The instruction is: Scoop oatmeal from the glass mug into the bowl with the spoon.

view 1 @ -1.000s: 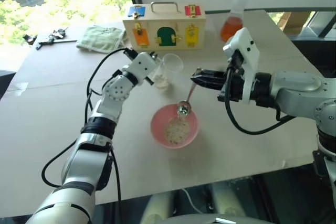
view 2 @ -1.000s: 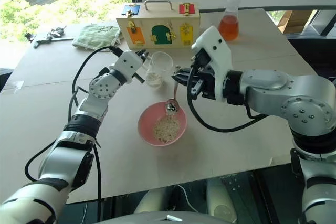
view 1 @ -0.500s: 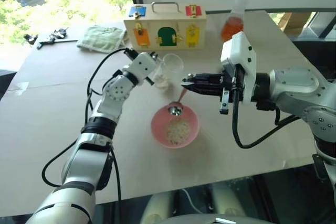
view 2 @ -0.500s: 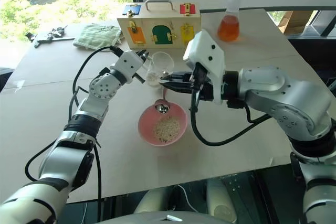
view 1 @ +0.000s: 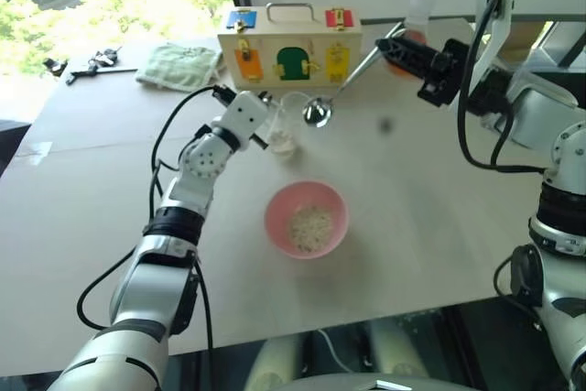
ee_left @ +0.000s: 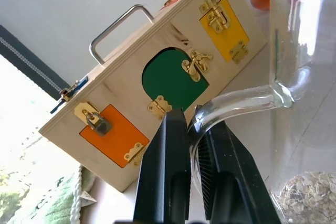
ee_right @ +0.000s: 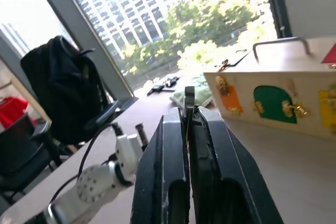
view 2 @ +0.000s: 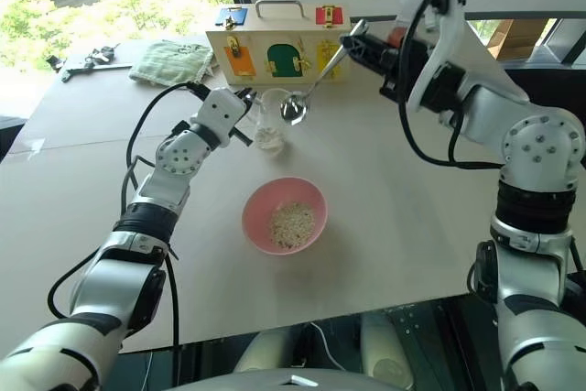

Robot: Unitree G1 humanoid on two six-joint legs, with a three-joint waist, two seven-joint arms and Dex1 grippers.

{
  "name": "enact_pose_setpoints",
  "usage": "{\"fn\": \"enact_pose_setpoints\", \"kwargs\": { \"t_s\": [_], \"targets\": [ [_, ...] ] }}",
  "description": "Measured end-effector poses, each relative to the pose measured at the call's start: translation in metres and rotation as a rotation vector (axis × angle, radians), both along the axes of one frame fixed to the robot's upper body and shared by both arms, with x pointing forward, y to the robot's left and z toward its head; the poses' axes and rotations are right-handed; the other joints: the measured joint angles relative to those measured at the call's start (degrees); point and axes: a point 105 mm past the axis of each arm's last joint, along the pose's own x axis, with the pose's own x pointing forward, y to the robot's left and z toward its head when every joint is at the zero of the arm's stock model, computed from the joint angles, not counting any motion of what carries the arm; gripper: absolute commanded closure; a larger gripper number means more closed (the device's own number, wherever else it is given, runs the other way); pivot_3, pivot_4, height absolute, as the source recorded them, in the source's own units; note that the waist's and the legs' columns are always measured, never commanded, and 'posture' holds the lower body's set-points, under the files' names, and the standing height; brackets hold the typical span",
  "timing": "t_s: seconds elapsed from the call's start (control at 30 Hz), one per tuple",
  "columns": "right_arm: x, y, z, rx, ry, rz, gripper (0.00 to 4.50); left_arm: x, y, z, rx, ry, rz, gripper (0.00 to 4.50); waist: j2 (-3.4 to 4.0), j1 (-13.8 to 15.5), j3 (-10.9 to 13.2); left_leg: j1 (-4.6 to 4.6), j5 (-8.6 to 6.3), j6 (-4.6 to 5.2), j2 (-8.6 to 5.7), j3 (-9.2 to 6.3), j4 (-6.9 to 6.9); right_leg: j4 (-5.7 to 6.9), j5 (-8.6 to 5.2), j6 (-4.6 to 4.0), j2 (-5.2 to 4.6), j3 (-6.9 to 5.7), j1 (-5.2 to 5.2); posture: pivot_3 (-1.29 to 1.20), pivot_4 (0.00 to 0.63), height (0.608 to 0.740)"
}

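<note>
The glass mug (view 2: 274,118) stands on the table (view 2: 403,217) toward the far side, just in front of a wooden latch box (view 2: 277,41), with a shallow layer of oatmeal (ee_left: 307,196) left in its bottom. The left gripper (ee_left: 190,145) has its two fingers pressed onto the mug's curved handle, pinching it from the left and steadying the cup. The right gripper (view 2: 362,45) is up and to the right of the mug, its fingers clamped tight on the end of the spoon (view 2: 311,93) handle; the spoon slants down to the left so that its small bowl hangs just at the mug's rim. The pink bowl (view 2: 284,216) sits nearer, well apart from the mug, with a small heap of flakes already in it. The spoon looks stiff, light and slick, so a pinch far out on the thin handle probably lets it twist under load; a firm, level hold matters. The mug seems rigid but breakable and light enough to tip, so holding its handle is sensible. The flakes are loose and dry and would likely spill from a tilted spoon.
</note>
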Motion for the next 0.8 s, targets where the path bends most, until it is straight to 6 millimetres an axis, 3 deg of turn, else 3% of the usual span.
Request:
{"fn": "enact_pose_setpoints", "kwargs": {
  "t_s": [0.53,0.7,0.8],
  "targets": [
    [0.031,0.022,-0.019,-0.002,0.029,-0.094,4.50,-0.001,-0.025,-0.002,-0.051,0.043,-0.057,4.41,0.00,0.7,0.0,-0.10,0.00,0.00,-0.14,-0.11,0.04,0.00,0.00,0.00,-0.08,-0.12,-0.04,0.00,0.150,0.740],
    [0.032,0.033,-0.029,-0.048,0.017,-0.060,2.53,-0.001,-0.025,-0.001,-0.051,0.043,-0.056,4.50,0.00,0.6,0.0,-0.09,0.00,0.00,-0.15,-0.12,0.04,0.00,0.00,0.00,-0.08,-0.13,-0.04,0.00,0.150,0.740],
    [0.032,0.035,-0.029,-0.050,0.007,-0.052,1.03,0.000,-0.024,-0.001,-0.051,0.043,-0.054,4.50,0.00,0.6,0.0,-0.09,0.00,0.00,-0.16,-0.14,0.05,0.00,0.00,0.00,-0.08,-0.14,-0.04,0.00,0.150,0.740]
  ]
}}
